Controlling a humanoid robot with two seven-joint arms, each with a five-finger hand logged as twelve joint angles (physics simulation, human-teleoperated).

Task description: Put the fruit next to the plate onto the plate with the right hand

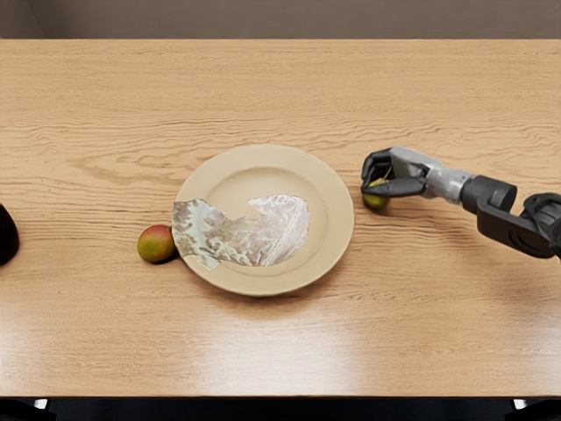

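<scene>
Grainy wooden table (280,351), round glossy plate (337,200)

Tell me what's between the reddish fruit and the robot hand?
The plate with a pale leaf, in the head view; the right robot hand grips a green fruit.

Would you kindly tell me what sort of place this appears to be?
Likely a simulated dining tabletop: a wooden table, a beige plate holding a leaf, and the robot's right hand curled around a green fruit beside it.

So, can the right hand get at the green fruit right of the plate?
Probably yes: the right hand is over the green fruit, fingers curled about it; nothing lies between them, and the plate sits just beside.
</scene>
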